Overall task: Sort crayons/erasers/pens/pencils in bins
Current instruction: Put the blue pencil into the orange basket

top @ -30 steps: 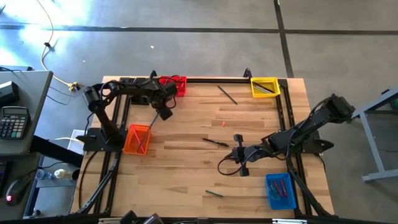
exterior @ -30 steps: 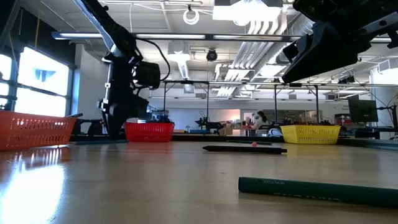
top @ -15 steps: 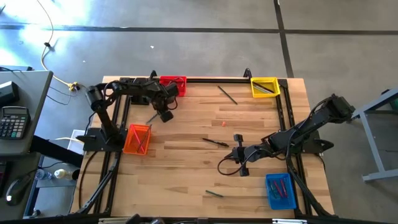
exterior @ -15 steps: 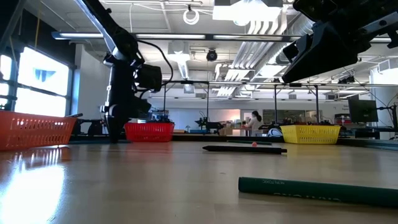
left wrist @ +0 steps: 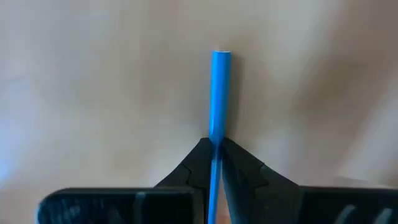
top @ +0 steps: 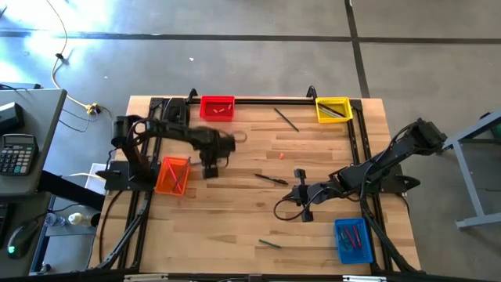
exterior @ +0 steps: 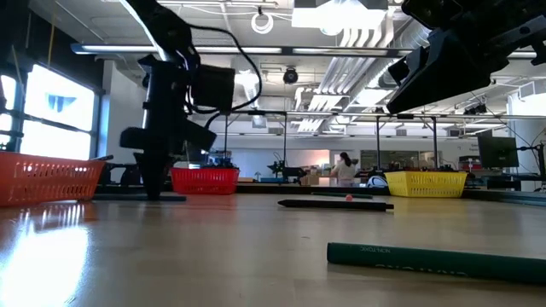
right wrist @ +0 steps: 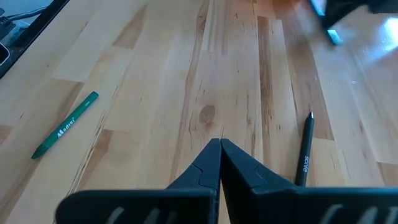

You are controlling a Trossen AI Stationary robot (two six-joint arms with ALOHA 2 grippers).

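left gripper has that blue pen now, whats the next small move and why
Probably carry it the short way over to the orange bin and let go there. The left gripper is shut on the blue pen, down on bare table just beside that bin, which already holds a few sticks. The right gripper waits shut near the table's middle.
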